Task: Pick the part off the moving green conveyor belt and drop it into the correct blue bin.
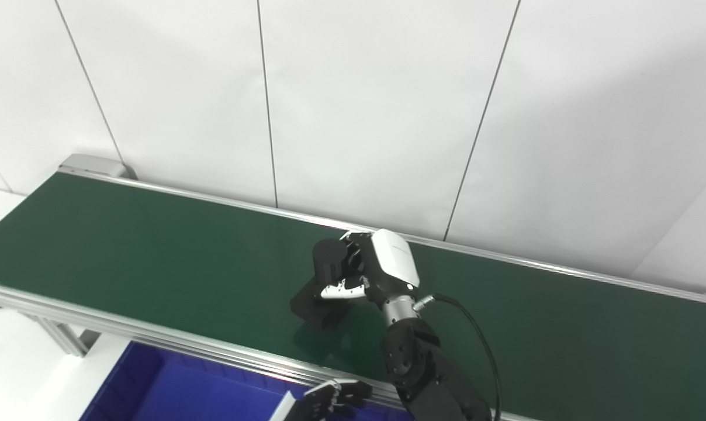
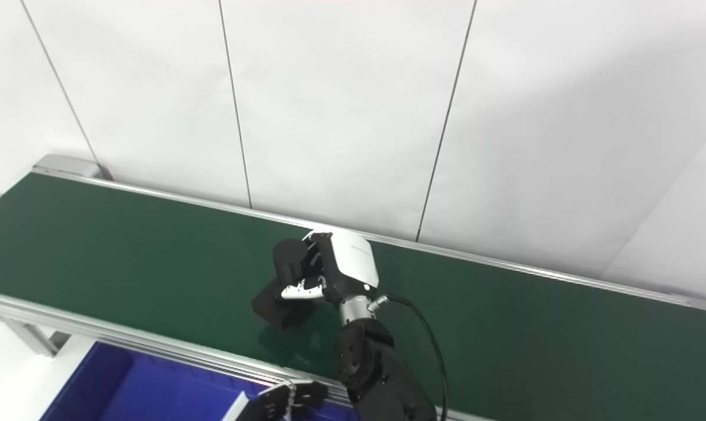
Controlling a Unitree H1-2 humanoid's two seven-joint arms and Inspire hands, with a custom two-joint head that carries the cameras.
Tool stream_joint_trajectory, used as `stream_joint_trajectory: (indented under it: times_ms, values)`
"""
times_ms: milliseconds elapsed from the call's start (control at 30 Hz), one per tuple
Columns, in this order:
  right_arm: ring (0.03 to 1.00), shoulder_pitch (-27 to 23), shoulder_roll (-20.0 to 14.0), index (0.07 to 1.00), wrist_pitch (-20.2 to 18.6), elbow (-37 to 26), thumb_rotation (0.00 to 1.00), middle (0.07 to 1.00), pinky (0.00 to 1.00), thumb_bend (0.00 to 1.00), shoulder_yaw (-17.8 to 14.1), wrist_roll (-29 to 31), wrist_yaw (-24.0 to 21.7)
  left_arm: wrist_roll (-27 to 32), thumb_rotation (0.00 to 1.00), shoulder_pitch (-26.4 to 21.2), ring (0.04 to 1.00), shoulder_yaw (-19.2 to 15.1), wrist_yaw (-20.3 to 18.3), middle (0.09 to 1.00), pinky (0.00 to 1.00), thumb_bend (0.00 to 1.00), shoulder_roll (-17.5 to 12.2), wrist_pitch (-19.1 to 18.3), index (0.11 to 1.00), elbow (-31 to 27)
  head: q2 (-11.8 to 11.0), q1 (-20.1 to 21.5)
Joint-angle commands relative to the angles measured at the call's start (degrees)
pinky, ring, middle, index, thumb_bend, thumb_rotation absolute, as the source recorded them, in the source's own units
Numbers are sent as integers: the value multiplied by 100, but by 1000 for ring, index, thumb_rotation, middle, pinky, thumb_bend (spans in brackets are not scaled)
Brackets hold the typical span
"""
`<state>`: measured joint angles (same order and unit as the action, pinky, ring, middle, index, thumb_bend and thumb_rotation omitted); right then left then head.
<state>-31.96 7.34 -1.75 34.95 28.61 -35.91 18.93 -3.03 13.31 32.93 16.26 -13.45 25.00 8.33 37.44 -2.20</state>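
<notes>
A black part (image 1: pixel 318 304), a block with an upright cylinder on top, is on the green conveyor belt (image 1: pixel 154 251) near its middle. My right hand (image 1: pixel 370 269) has its fingers and thumb closed around the cylinder from the right. I cannot tell whether the part rests on the belt or is just off it. The same hold shows in the right eye view (image 2: pixel 329 269). A blue bin (image 1: pixel 172 386) sits below the belt's near rail. My left hand (image 1: pixel 329 400) shows only as curled fingers at the bottom edge, over the bin's right part.
The belt's aluminium near rail (image 1: pixel 125 330) runs between the part and the bin. A white panelled wall (image 1: pixel 359 105) stands right behind the belt. A cable (image 1: pixel 476 339) loops from my right wrist.
</notes>
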Motion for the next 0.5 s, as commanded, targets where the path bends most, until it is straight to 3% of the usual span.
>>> stream_joint_trajectory:
  times_ms: [0, 167, 300, 467]
  values:
    - [391, 29, -18, 513, 57, -646, 0, 474, 278, 512, -156, -8, 86, -19, 162, 26, 715, -91, -154, 752, 665, 893, 28, 192, 727, -243, 42, 65]
    - [391, 801, -305, 507, -103, -2090, 0, 484, 253, 509, -476, 15, -147, -17, 166, 147, 717, -245, -356, 746, 678, 876, 60, 192, 739, -427, 198, 315]
    - [414, 1448, -499, 489, -449, -3256, 0, 518, 311, 509, -746, 74, -540, 107, 166, 283, 723, -420, -623, 751, 673, 850, 115, 192, 746, -591, 399, 526]
    - [404, 2254, -773, 485, -612, -4426, 0, 533, 269, 506, -1117, 281, -940, 149, 189, 474, 743, -662, -893, 765, 693, 834, 161, 192, 755, -811, 620, 698]
